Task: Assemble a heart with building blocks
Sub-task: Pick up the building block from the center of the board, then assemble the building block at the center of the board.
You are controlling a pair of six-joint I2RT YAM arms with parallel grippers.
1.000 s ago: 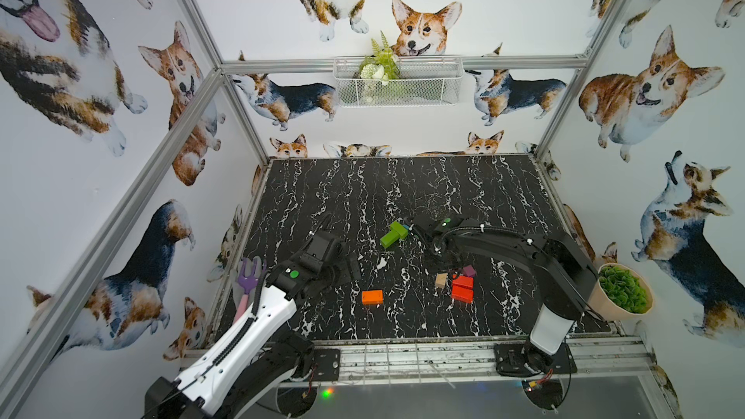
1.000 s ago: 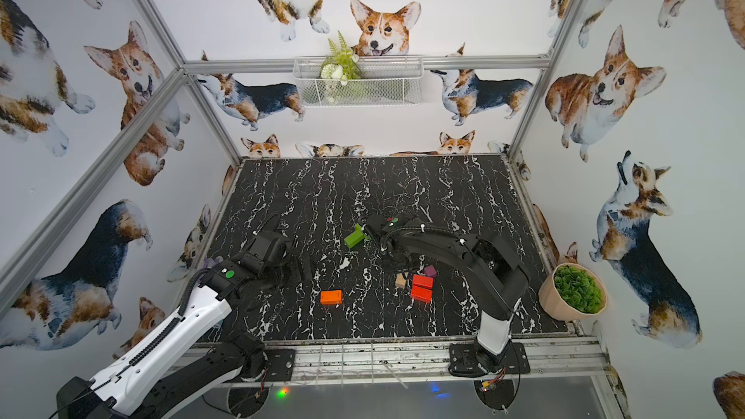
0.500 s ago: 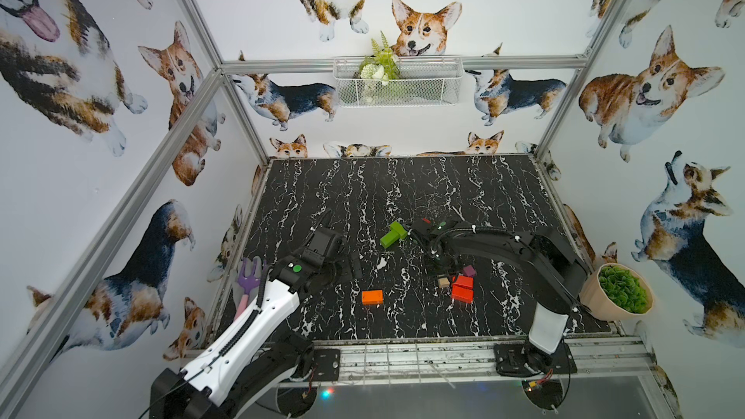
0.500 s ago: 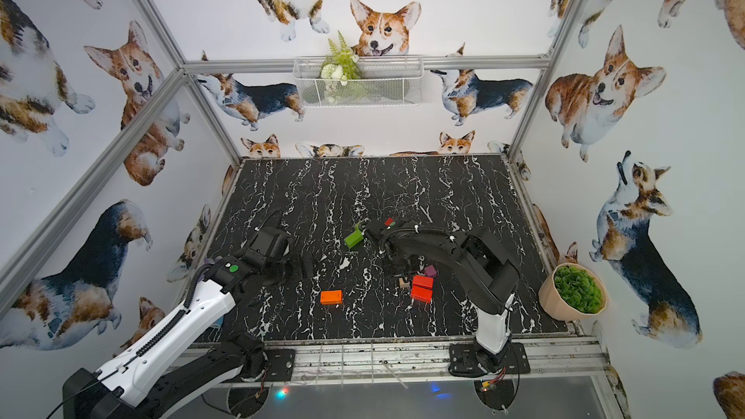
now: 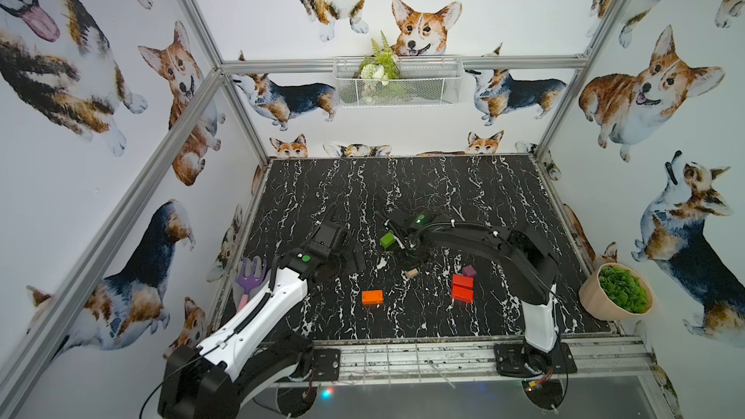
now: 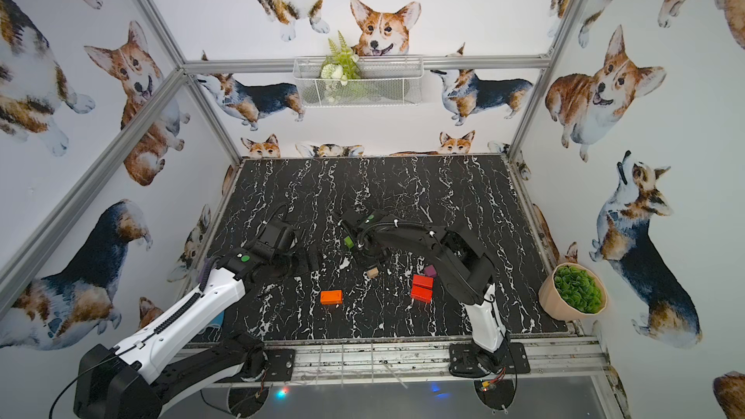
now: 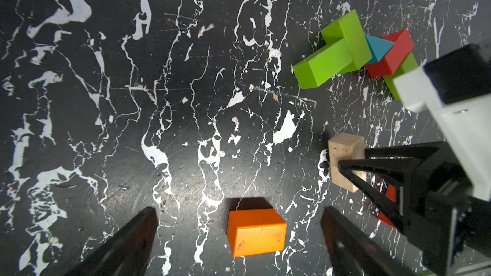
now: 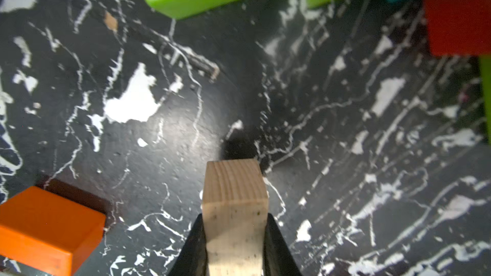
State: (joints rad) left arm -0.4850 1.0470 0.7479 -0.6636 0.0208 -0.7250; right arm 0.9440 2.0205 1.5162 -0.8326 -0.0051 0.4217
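Observation:
My right gripper (image 8: 235, 225) is shut on a plain-wood block (image 8: 235, 203), held just over the black marble table; both top views show the block (image 5: 411, 274) (image 6: 372, 272). My left gripper (image 7: 239, 224) is open, with an orange block (image 7: 256, 232) lying on the table between its fingers but untouched. Two green bars (image 7: 332, 54), a teal triangle (image 7: 377, 49) and a red bar (image 7: 390, 54) lie bunched together; a further green bar is partly hidden behind the right arm. Two red blocks (image 5: 462, 288) and a purple cube (image 5: 469, 270) lie near the right arm.
A purple toy rake (image 5: 250, 280) lies at the table's left edge. A potted plant (image 5: 617, 292) stands outside the right edge. A wire basket (image 5: 397, 82) with flowers hangs on the back wall.
My right gripper has closed on the plain-wood block and carried it left, away from the red blocks. The left arm has barely moved.

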